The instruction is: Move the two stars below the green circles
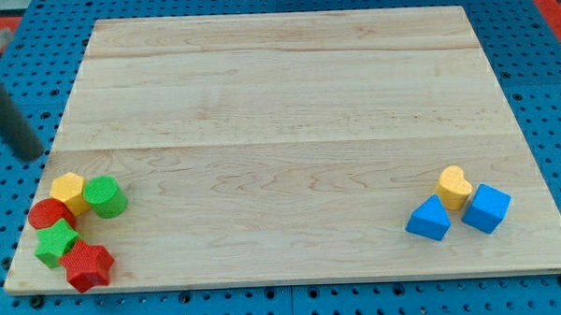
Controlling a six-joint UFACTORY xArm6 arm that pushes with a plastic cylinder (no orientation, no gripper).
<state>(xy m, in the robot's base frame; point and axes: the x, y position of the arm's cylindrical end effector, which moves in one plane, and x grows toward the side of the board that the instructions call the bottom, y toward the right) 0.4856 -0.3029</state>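
A green star [55, 244] and a red star [88, 266] lie at the board's bottom left corner, touching each other. Just above them sit a green circle [104, 196], a yellow hexagon [68, 192] and a red circle [49, 215], all packed together. My tip [26, 155] is a blurred dark rod off the board's left edge, above and left of this cluster, touching no block.
At the view's right a yellow heart [454, 186], a blue triangle [429, 219] and a blue cube [486, 207] sit together. The wooden board [288, 101] lies on a blue pegboard [550, 92].
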